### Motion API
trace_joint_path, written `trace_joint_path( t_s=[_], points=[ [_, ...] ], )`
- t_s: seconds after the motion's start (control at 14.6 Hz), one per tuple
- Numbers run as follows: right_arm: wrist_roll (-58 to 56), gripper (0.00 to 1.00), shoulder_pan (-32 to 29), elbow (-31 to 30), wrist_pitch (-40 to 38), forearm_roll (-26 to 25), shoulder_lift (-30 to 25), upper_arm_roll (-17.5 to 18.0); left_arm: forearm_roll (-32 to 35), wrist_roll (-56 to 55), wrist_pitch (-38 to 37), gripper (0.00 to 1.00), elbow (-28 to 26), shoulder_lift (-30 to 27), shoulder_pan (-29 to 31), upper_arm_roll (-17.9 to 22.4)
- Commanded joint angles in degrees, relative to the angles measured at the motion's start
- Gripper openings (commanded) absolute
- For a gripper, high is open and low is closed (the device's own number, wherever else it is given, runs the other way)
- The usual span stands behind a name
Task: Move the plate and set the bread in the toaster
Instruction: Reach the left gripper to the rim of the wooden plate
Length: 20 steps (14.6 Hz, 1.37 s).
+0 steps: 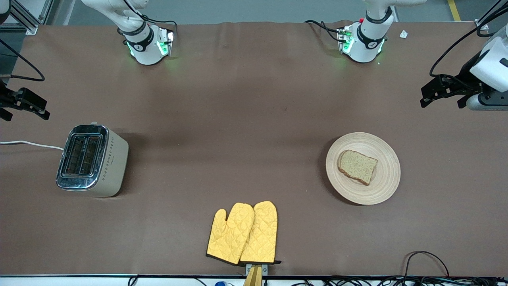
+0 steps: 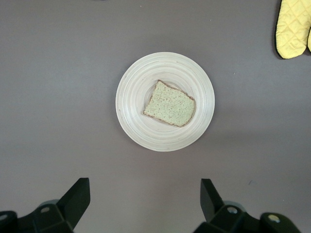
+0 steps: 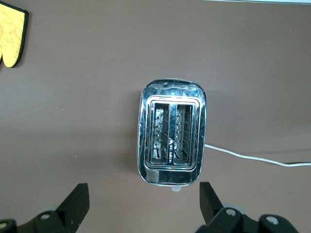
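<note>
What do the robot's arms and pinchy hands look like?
Both arms are smooth white with black bands, green lights and black cables at their bases. The left end effector and the right end effector are black, each with two wedge-shaped fingers.

— Reading the front view as a dial, centred mid-table: at nine o'clock?

— Toaster (image 1: pixel 92 160), toward the right arm's end, cord (image 1: pixel 31 143) trailing from it at nine.

— At four?

— Plate (image 1: pixel 387 186), toward the left arm's end, bread (image 1: pixel 357 166) on it.

— At six?

— Oven mitts (image 1: pixel 243 233), overlapping, by the table edge.

— Higher up?

— Left gripper (image 1: pixel 440 99) at two, right gripper (image 1: pixel 24 111) at ten, both over bare table.
</note>
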Motion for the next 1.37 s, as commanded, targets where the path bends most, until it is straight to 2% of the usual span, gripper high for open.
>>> trace_joint_path(
  t_s=[0.0, 0.21, 0.34, 0.55, 0.68, 0.89, 1.03, 1.3],
  points=[
    [-0.89, 1.0, -0.42, 0.67, -0.25, 0.63, 0.21, 0.15, 0.14, -0.52, -1.6, 1.0, 1.23, 0.58, 0.94, 0.33],
    [-0.89, 1.0, -0.42, 0.67, -0.25, 0.63, 0.21, 0.15, -1.0, 1.75, -3.7, 1.0, 0.71, 1.89, 4.71, 0.78],
    [-0.89, 1.0, -0.51, 0.67, -0.25, 0.63, 0.21, 0.15, -7.57, 7.08, -3.8, 1.0, 1.14, 6.88, 12.86, 0.78],
    [-0.89, 1.0, -0.51, 0.67, -0.25, 0.71, 0.3, 0.15, -20.13, 22.56, -3.89, 1.0, 0.62, 16.8, 24.56, 0.78],
    [-0.89, 1.0, -0.51, 0.67, -0.25, 0.71, 0.3, 0.15, -25.86, 23.12, -3.19, 1.0, 1.14, 25.23, 25.82, 0.69],
    [-0.89, 1.0, -0.51, 0.67, -0.25, 0.71, 0.3, 0.15, -32.2, 27.75, 1.71, 1.0, 1.58, 37.45, 25.57, 0.43],
    [-0.89, 1.0, -0.51, 0.67, -0.25, 0.71, 0.3, 0.15, -33.09, 32.59, 6.11, 1.0, 1.94, 41.78, 25.04, 0.25],
    [-0.89, 1.0, -0.51, 0.67, -0.25, 0.71, 0.3, 0.15, -34.32, 34.81, 7.1, 1.0, 2.02, 45.48, 25.47, 0.25]
  ],
)
